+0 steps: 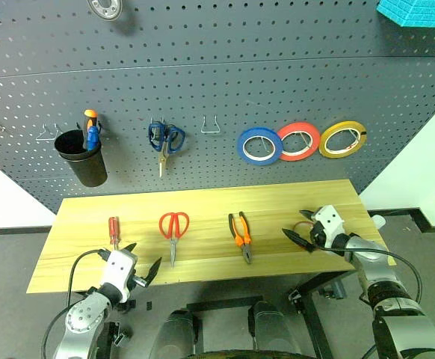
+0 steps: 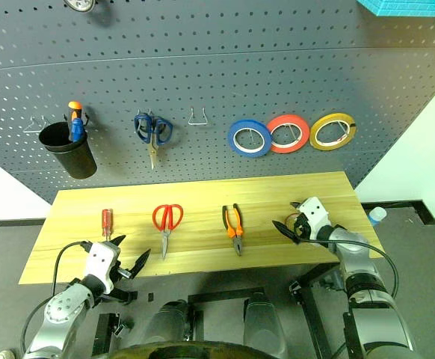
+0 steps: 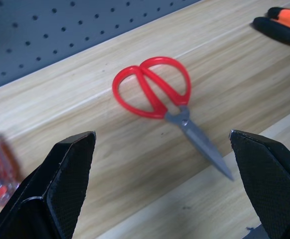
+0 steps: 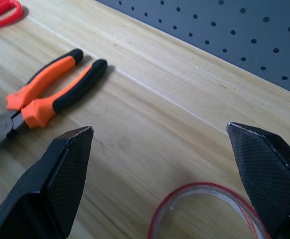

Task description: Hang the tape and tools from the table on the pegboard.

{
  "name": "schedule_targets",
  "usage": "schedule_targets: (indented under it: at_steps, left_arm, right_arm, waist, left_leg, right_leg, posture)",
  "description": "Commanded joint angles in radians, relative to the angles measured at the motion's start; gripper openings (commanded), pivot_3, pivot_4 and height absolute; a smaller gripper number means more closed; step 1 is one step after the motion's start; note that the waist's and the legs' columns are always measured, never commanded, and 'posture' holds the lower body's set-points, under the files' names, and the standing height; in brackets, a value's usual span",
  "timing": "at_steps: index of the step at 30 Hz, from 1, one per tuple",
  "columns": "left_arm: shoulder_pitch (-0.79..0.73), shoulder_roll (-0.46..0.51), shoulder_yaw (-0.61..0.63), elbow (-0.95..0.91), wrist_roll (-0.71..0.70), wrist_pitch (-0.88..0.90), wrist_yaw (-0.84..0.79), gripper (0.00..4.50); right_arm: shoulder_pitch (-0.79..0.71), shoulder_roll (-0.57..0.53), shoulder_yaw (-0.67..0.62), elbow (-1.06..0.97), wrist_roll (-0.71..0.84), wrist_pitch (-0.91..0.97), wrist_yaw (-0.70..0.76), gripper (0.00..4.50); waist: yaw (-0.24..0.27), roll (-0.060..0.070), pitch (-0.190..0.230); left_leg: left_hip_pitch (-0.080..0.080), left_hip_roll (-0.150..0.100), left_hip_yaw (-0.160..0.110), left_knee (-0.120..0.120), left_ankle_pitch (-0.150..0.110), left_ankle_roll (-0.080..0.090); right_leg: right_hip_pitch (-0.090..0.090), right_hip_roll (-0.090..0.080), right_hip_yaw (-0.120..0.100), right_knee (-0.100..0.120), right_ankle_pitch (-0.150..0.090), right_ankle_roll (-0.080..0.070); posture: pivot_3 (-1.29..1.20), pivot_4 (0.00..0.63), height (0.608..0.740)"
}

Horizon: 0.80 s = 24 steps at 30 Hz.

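Left gripper (image 1: 144, 263): black fingers spread wide with nothing between them, hanging at the near edge of the table (image 1: 202, 206) toward its left end.
Right gripper (image 1: 300, 232): fingers spread wide, nothing held, low over the right end of the table and pointing in toward the table's middle.
Tape (image 4: 205, 211): thin red ring lying flat on the wood, just ahead of the right gripper and under the gap between its fingers; not touched.
Pliers (image 1: 241, 235): orange-and-black handles, flat on the table, ahead of the right gripper's fingertips and well apart from them, handles toward the pegboard.
Scissors (image 3: 160, 94): red handles, flat on the table, straight ahead of the left gripper between its spread fingers, handles away from it and the blade tip toward it; not touched.
Screwdriver (image 1: 114, 231): small, red handle, flat on the table just beyond the left gripper, off to its outer side.
Pegboard (image 1: 217, 82): dark grey, standing behind the table, far beyond both grippers; it carries a black cup (image 1: 82, 156), blue-handled scissors (image 1: 165, 141) and three rolls in blue (image 1: 259, 145), red (image 1: 299, 140) and yellow (image 1: 342, 139), with a bare hook (image 1: 212, 125) between scissors and rolls.
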Motion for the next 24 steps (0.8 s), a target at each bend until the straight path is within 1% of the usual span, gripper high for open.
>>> schedule_targets:
  at_steps: [1, 3, 7, 8, 15, 18, 24]
  left_arm:
    - [-0.037, 0.02, -0.023, -0.015, -0.018, 0.003, -0.066, 4.5]
    - [-0.057, 0.03, -0.048, -0.019, -0.014, 0.013, -0.108, 4.5]
    - [-0.103, 0.058, -0.121, -0.025, 0.006, 0.05, -0.208, 4.5]
    - [-0.115, 0.061, -0.134, -0.022, 0.009, 0.055, -0.222, 4.5]
    - [-0.233, 0.048, -0.228, -0.005, -0.008, 0.089, -0.353, 4.5]
    - [-0.277, 0.045, -0.254, -0.007, -0.02, 0.116, -0.405, 4.5]
    - [-0.34, 0.043, -0.292, -0.003, -0.005, 0.141, -0.461, 4.5]
  right_arm:
    - [-0.002, -0.049, 0.04, -0.023, -0.062, -0.004, 0.004, 4.48]
    - [-0.005, -0.068, 0.063, -0.02, -0.095, 0.003, 0.0, 4.48]
    - [-0.003, -0.096, 0.095, -0.045, -0.12, 0.057, 0.04, 4.48]
    - [-0.001, -0.102, 0.106, -0.05, -0.131, 0.065, 0.048, 4.48]
    - [-0.024, -0.105, 0.173, -0.047, -0.22, 0.194, 0.002, 4.48]
    - [-0.048, -0.098, 0.195, -0.032, -0.252, 0.267, -0.029, 4.48]
    - [-0.086, -0.081, 0.223, 0.0, -0.286, 0.322, -0.068, 4.48]
  waist:
    - [0.001, 0.001, -0.002]
    - [0.0, 0.002, -0.003]
    - [-0.002, 0.004, -0.005]
    - [-0.002, 0.006, -0.007]
    - [-0.003, 0.008, -0.014]
    - [-0.012, 0.008, -0.014]
    - [-0.027, 0.007, -0.014]
  left_leg:
    - [0.0, 0.0, 0.0, 0.0, 0.0, 0.0]
    - [0.0, 0.0, 0.0, 0.0, 0.0, 0.0]
    - [0.0, 0.0, 0.0, 0.0, 0.0, 0.0]
    - [0.001, 0.0, 0.0, 0.0, 0.0, 0.0]
    - [0.002, 0.0, 0.0, 0.001, 0.0, 0.0]
    - [0.004, 0.0, 0.0, 0.001, 0.0, 0.0]
    - [0.006, 0.0, 0.0, 0.001, 0.0, 0.0]
  right_leg:
    - [0.0, 0.0, 0.0, 0.0, 0.0, 0.0]
    - [0.001, 0.0, 0.0, 0.0, 0.0, 0.0]
    - [0.001, 0.0, 0.0, 0.0, 0.0, 0.0]
    - [0.001, 0.0, 0.0, 0.0, 0.0, 0.0]
    - [0.003, 0.0, 0.0, 0.001, 0.0, 0.0]
    - [0.005, 0.0, 0.0, 0.0, 0.0, 0.0]
    - [0.006, 0.0, 0.0, 0.001, 0.0, 0.0]
  posture:
    - [-0.05, 0.054, 0.74]
    - [-0.05, 0.052, 0.74]
    - [-0.05, 0.052, 0.74]
    - [-0.06, 0.044, 0.74]
    - [-0.07, 0.04, 0.74]
    - [-0.08, 0.042, 0.74]
    - [-0.08, 0.044, 0.74]
